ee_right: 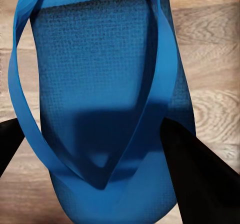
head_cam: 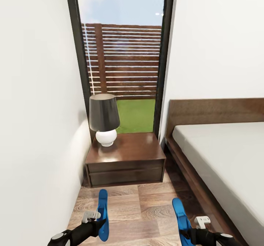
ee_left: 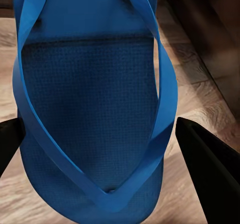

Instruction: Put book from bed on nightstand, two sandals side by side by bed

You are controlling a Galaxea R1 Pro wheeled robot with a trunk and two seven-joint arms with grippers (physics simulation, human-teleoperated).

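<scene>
Sandals (head_cam: 103, 214) (head_cam: 181, 216), bright blue with thin straps, one in each jaws.

My arms: glossy black, rounded, grey end caps
My left pincer (head_cam: 96, 216): white bracket, black fingers (ee_left: 207, 171)
My right pincer (head_cam: 196, 226): likewise

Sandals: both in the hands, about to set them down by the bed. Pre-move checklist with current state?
1. Left hand holds the left sandal: ok, fingers flank it in the wrist view.
2. Right hand holds the right sandal: ok.
3. Wood floor between nightstand and bed free for placing: ok.
4. Sandals roughly parallel: ok, both point toward the nightstand.
5. Sandals touching the floor: cannot tell.
6. Book on the nightstand: not ok, its top carries a lamp.
</scene>
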